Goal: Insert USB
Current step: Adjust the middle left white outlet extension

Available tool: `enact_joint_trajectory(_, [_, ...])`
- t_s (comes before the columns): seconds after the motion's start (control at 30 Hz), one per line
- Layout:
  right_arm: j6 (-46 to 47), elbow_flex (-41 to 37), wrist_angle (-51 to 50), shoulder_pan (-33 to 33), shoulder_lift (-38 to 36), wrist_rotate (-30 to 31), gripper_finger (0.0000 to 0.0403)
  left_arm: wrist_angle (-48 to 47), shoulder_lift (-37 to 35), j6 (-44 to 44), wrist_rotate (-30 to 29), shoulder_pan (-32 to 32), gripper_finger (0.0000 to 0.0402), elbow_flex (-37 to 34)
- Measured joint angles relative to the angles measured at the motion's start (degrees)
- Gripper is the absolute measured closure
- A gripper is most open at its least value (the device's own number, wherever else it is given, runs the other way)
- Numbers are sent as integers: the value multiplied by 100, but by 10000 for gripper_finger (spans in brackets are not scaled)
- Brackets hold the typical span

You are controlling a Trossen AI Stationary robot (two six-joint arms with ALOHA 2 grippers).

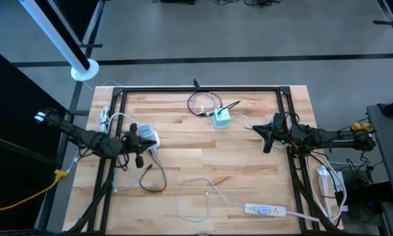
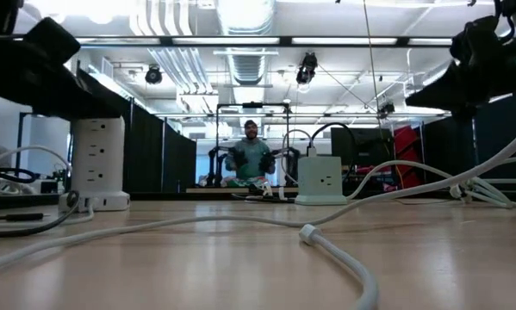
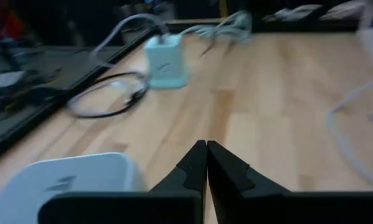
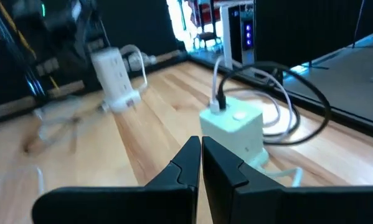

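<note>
While both grippers, left (image 1: 142, 161) and right (image 1: 266, 145), hover with jaws closed on nothing, the mint charger cube (image 1: 221, 118) (black cable plugged in) sits mid-tabletop (image 1: 203, 164) near the far edge.

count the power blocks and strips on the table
3: a mint cube at the back middle, a white tower by the left claw, and a flat strip near the front right. Others may hide under the arms.
</note>
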Motion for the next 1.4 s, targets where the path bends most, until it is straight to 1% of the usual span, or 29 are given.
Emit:
enact_joint_trajectory(0.07, [-4,0,-164,0,0,6,403,279,-340,62,341,2,401,-225])
enact_joint_trajectory(0.17, [-20,0,-157,0,0,-47,403,1034,-823,239,713,4,401,-609])
enact_joint_trajectory(0.2, [-85,0,-111,0,0,-129,403,1008,-943,292,804,18,402,-614])
enact_joint_trajectory(0.57, [-981,0,412,2,-9,-852,403,1052,-1433,564,1056,706,402,-605])
enact_joint_trajectory(0.77, [-1014,0,426,2,-9,-866,403,1034,-1378,607,1279,1275,402,-605])
enact_joint_trajectory(0.9, [-1014,0,429,2,-6,-854,403,990,-1337,655,1297,1527,402,-601])
enact_joint_trajectory(1.03, [-1016,0,433,0,-2,-846,403,996,-1359,555,1706,1554,402,-595])
enact_joint_trajectory(1.13, [-1016,-1,432,0,-2,-844,403,902,-1417,447,1825,1488,402,-541])
enact_joint_trajectory(1.2, [-1014,-11,433,0,-2,-817,403,889,-1482,619,2217,1409,402,-522])
enact_joint_trajectory(1.4, [-956,-81,434,0,-1,-802,403,564,-1755,777,2855,1405,402,-528])
